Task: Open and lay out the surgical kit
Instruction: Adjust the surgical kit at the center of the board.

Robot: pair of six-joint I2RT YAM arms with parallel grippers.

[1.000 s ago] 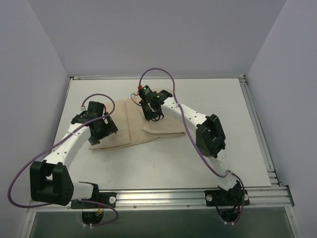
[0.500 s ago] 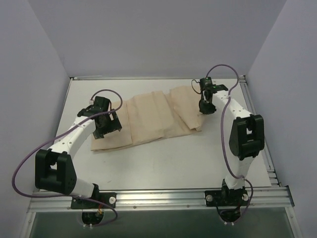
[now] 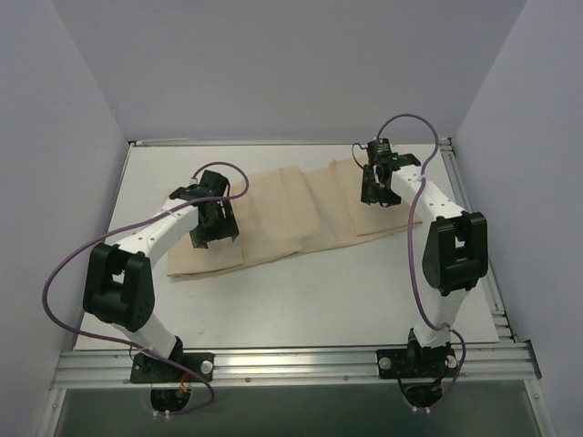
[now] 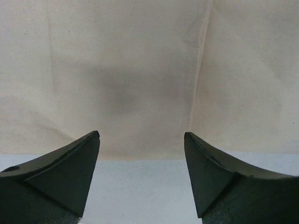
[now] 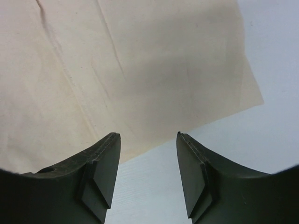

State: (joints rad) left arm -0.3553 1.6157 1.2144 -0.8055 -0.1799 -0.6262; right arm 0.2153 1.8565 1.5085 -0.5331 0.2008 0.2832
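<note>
1. Walls point(image 3: 291, 64) of pale grey-lilac closed in the workspace on the left, far and right sides, plain and unmarked.
2. A white table point(image 3: 301, 300) filled the floor of this enclosure, with a metal rail point(image 3: 291, 360) along its near edge where both arm bases were bolted.
3. The beige cloth wrap point(image 3: 291, 214) lay flat on the far half of the table as a long band from left to right, its fold creases showing as faint lines.
4. The left gripper point(image 3: 215, 228) hung over the left part of the cloth, close to its near edge. In the left wrist view its two dark fingers stood spread apart with nothing between them, cloth ahead and white table just below.
5. The right gripper point(image 3: 378, 189) hung over the right end of the cloth. Its fingers were likewise spread and empty, and the right wrist view showed the cloth's corner with bare table beside it.
6. Purple cables point(image 3: 64, 282) looped along both arms.
</note>
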